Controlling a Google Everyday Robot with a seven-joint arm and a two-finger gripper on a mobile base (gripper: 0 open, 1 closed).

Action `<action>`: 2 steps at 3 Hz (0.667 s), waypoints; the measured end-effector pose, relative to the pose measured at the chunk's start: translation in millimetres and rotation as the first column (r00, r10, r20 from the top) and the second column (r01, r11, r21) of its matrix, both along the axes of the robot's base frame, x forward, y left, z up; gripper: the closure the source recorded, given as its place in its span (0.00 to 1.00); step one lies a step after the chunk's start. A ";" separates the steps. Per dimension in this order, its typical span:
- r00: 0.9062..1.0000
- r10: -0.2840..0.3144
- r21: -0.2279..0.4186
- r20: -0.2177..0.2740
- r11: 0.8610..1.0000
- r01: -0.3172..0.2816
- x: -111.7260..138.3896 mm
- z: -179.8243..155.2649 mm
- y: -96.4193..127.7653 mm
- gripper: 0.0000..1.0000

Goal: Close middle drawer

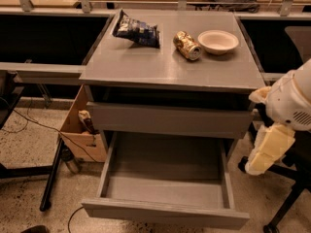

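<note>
Grey cabinet top [146,67] w/ 1 chip bag [137,31], 1 can [187,45], 1 bowl [218,41]. Middle drawer [165,212] pulled out. Gripper [265,152] hangs right of cabinet, touching nothing; its state: open.

Gripper [268,152], at the right edge of view beside the cabinet, is noted pale yellow, hung from a white arm [291,101]. Left of it, the middle drawer [165,213] is seen plain grey, unpatterned; cabinet top [160,67] the same grey. Up-left of gripper: bowl [218,41] cream-white, can [187,45] gold, bag [136,31] dark blue with white print. Far left: cardboard box [85,149] brown, floor [22,147] speckled.
</note>
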State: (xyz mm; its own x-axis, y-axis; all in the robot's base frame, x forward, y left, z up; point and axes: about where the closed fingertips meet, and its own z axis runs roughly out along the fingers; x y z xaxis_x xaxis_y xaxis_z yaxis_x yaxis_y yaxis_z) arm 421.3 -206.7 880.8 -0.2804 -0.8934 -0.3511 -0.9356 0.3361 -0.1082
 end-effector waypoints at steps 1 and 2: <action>0.992 -0.051 0.115 -0.112 0.991 0.063 -1.7 -87.9 1.9 0.00; 0.981 -0.072 0.176 -0.183 0.979 0.104 -1.0 -150.3 -0.1 0.00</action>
State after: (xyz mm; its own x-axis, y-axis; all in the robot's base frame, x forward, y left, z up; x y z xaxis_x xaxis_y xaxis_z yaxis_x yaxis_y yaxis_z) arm 420.2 -206.8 730.4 -0.4266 -0.7870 -0.4458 -0.9003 0.4168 0.1256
